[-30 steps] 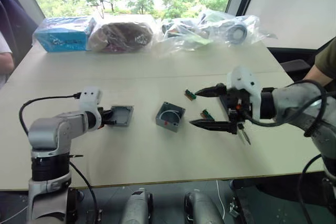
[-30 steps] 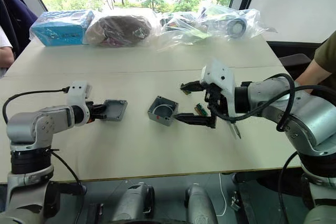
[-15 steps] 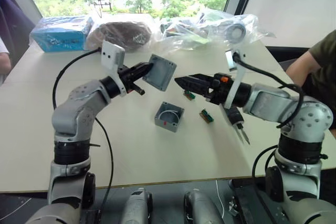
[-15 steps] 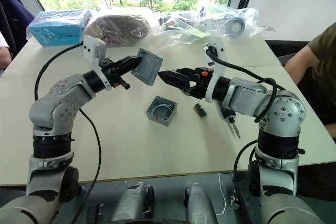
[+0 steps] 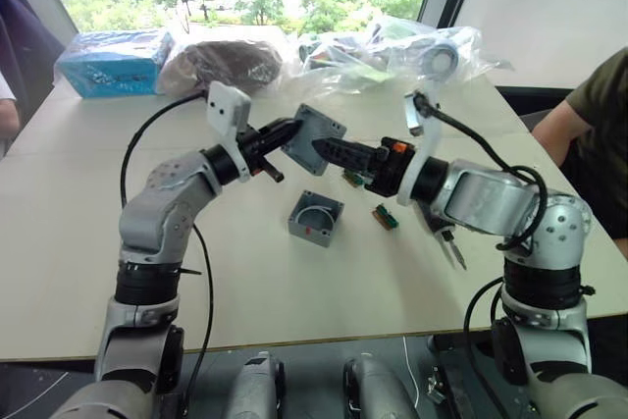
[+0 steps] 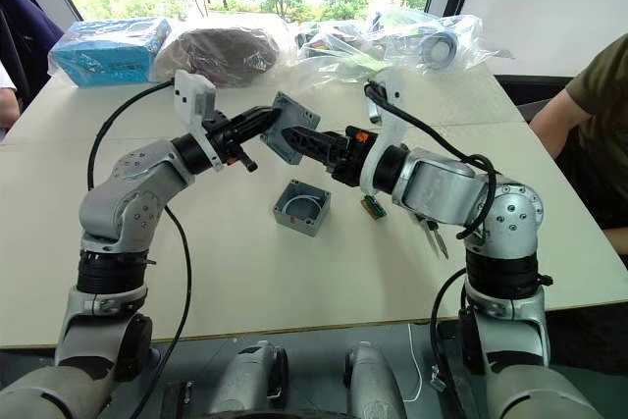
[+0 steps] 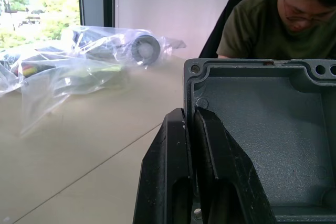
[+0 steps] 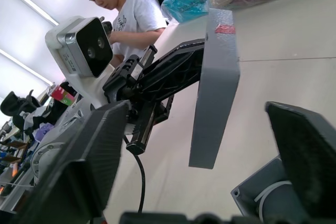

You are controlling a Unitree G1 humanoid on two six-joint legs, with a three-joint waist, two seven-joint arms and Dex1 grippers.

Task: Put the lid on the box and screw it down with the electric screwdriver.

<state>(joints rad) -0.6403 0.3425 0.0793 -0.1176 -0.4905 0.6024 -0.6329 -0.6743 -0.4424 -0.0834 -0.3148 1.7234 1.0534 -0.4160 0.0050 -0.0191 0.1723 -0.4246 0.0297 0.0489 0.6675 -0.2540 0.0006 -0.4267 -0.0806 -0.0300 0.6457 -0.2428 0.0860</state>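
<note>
Eye views: the lid (image 5: 316, 137) is held aloft over mid-surface, pinched in the left gripper (image 5: 290, 130); the right gripper (image 5: 334, 151) is reaching at it; the box (image 5: 317, 218) lies uncovered; the electric screwdriver (image 5: 444, 238) lies untouched near the right edge.
Left wrist: fingers (image 7: 181, 161) are clamped on the lid's rim.
Right wrist: fingers (image 8: 86, 177) are spread, empty.
Remaining: placing, screwing.

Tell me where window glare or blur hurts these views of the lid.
Eye views: trees blown out behind, lid readable. Left wrist view: lid sharp, window bright. Right wrist view: right tool fingers blurred close up, lid edge-on but clear.
</note>
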